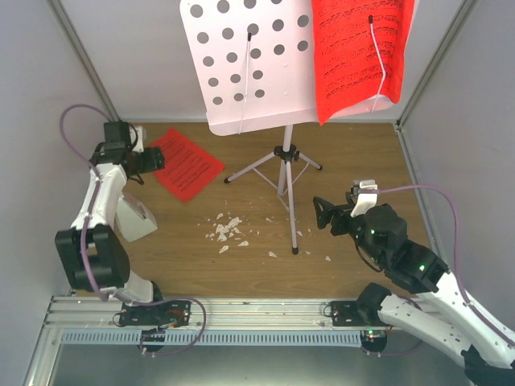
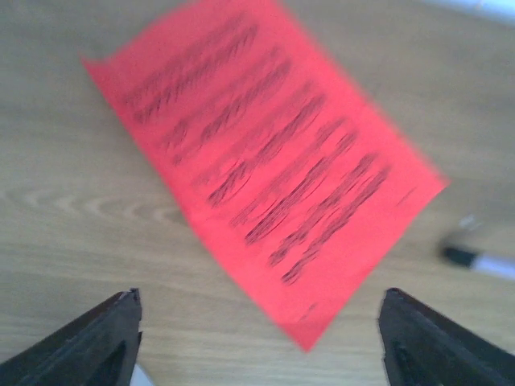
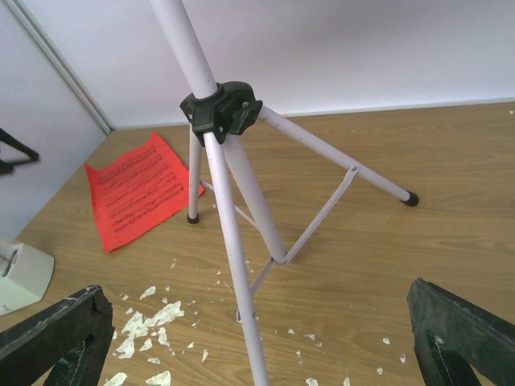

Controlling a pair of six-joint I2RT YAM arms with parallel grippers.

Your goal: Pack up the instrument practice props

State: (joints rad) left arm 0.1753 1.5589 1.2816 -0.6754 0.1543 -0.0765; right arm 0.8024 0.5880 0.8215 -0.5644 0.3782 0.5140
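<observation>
L gripper (image 2: 259, 299) jaws apart over red sheet (image 2: 265, 161) flat on table (image 2: 64, 241), nothing held. Sheet thin, floppy, prob pinch at edge. R gripper (image 3: 256, 288) wide apart facing stand legs (image 3: 230, 233), rigid tube

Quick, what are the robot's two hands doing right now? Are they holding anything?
Left gripper: jaws open, empty, over the red sheet.
Right gripper: jaws open, empty, facing the music stand's tripod legs.
</observation>
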